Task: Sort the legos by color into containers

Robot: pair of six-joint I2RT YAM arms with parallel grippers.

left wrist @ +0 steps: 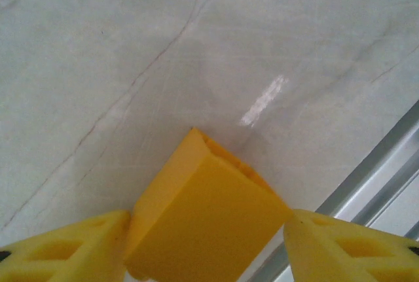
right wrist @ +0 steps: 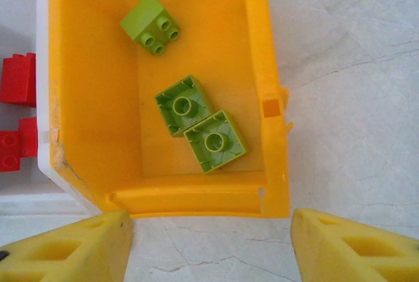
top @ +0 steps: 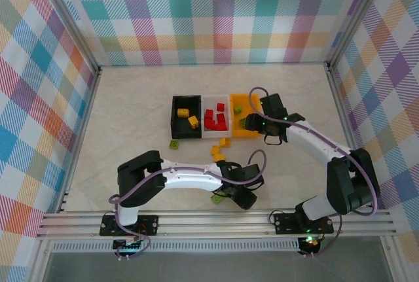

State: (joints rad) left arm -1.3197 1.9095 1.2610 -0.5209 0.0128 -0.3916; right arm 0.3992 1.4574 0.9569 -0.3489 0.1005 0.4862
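Top external view: pale, marble-veined tabletop (top: 131,131), boxed in on three sides by pastel plaid panels (top: 216,14), aluminium rails (top: 216,220) along the near edge. Mid-table, side by side in a row: black bin (top: 185,134), white bin (top: 216,101), orange bin (top: 245,134). Yellow legos (top: 193,122) in the black, red legos (top: 215,122) in the white, lime green legos (top: 237,108) in the orange. Loose just in front of the bins: one green lego (top: 175,144) and a small yellow cluster (top: 219,151); a further green piece (top: 216,198) lying close to the rails, just beside the left gripper (top: 242,193). Too small from overhead to read either grip or to count the green; both settled by the wrist views. Left wrist: fingers (left wrist: 65,249) closing on a yellow lego (left wrist: 203,216), tilted, between the pads, bare tabletop behind and a rail slanting across the lower right corner. Right wrist: right gripper (right wrist: 209,249) spread wide, nothing between its fingers, hanging over bare table at the near end wall of the orange bin. Inside that bin, three lime green pieces: one on its side toward the far end, two flipped hollow side up nearer, touching at a corner. To the left, tight against the orange wall, a strip of the white bin with red pieces in it.
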